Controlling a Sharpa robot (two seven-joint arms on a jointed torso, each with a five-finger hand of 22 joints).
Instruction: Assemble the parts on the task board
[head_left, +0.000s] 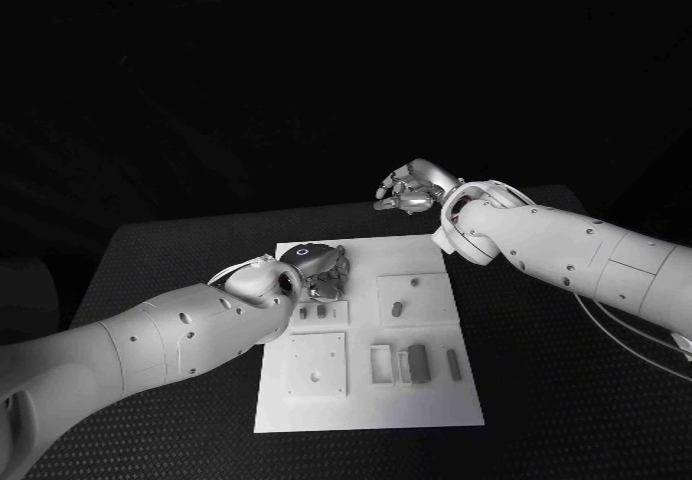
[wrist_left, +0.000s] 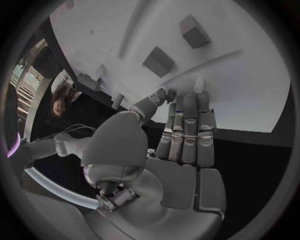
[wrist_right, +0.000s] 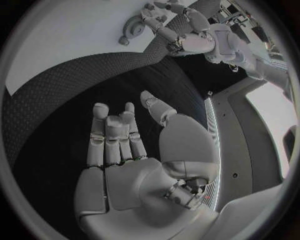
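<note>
The white task board (head_left: 433, 405) lies in the middle of the black table. Several grey parts lie on it: a dark upright block (head_left: 418, 362), a thin bar (head_left: 453, 364), a small slug (head_left: 397, 312), and two square plates (head_left: 315, 363) (head_left: 415, 297). My left hand (head_left: 317, 270) hovers low over the board's far left corner. Its fingers (wrist_left: 184, 125) are bent and close together, reaching onto the board (wrist_left: 244, 85) near two grey blocks (wrist_left: 159, 61) (wrist_left: 194, 31), and nothing is in the palm. My right hand (head_left: 411, 188) is raised beyond the board's far edge, its fingers (wrist_right: 112, 130) partly curled and empty.
Textured black table (head_left: 577, 420) surrounds the board, with a wide strip on the right under my right arm. A thin cable (head_left: 635, 335) hangs from the right forearm. In the right wrist view the left hand (wrist_right: 187, 37) sits at the board's edge (wrist_right: 69, 35).
</note>
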